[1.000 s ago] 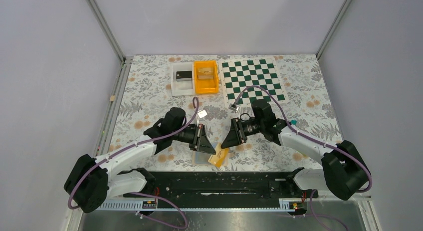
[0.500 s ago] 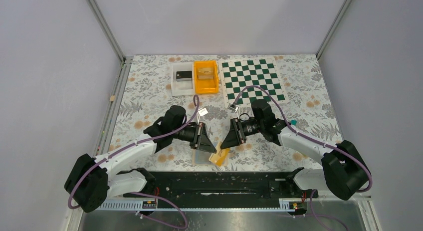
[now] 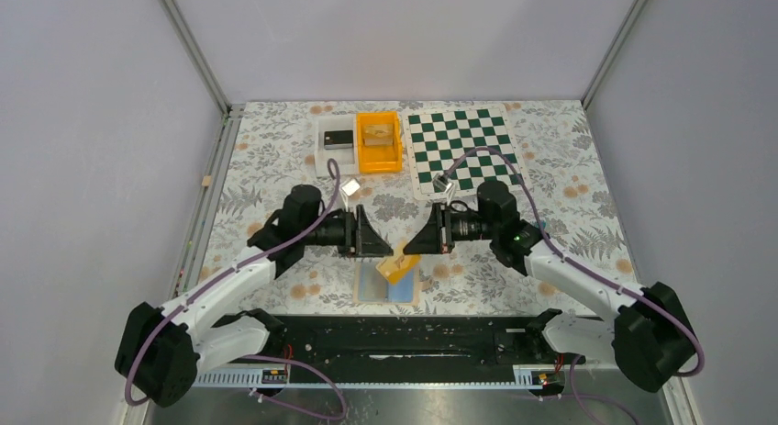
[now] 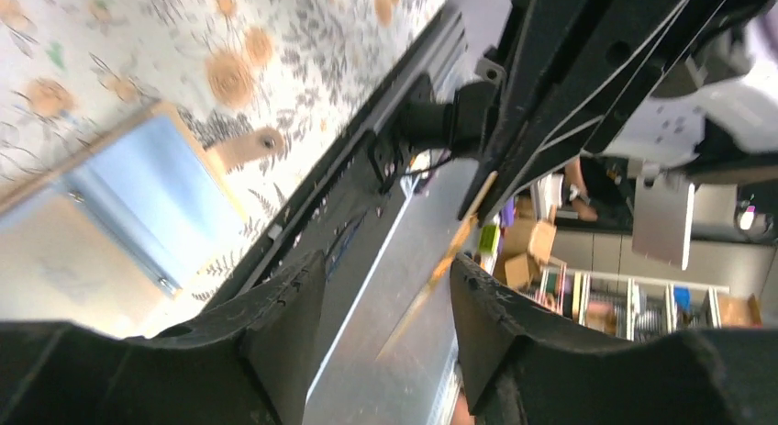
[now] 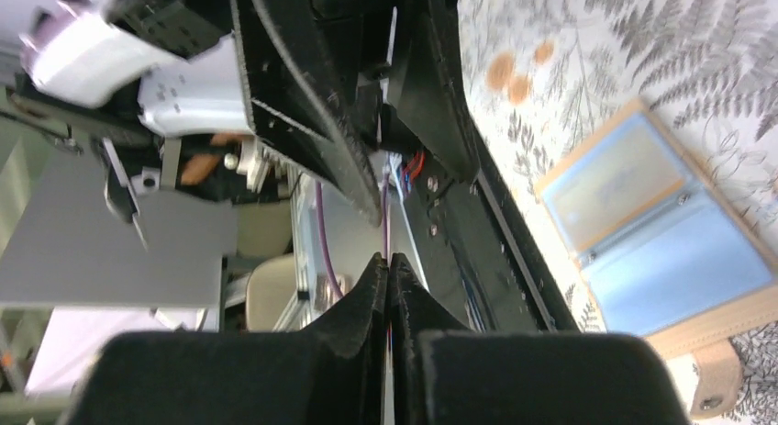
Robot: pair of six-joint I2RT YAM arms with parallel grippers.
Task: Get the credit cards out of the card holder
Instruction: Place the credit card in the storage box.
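While the card holder (image 3: 374, 287) is lying open and flat on the floral table (image 3: 275, 168) just ahead of the arm bases, an orange card (image 3: 399, 267) is hanging over its far edge between the two grippers.
The left gripper (image 3: 387, 249) is standing released, its fingers spread, with the card's thin edge showing in the gap; the right gripper (image 3: 407, 250) is pinching the card's upper end, its fingers clenched on it. At the far side, a white tray (image 3: 323, 159), an orange bin (image 3: 379, 157) and a green chessboard (image 3: 463, 148) are sitting in a row.
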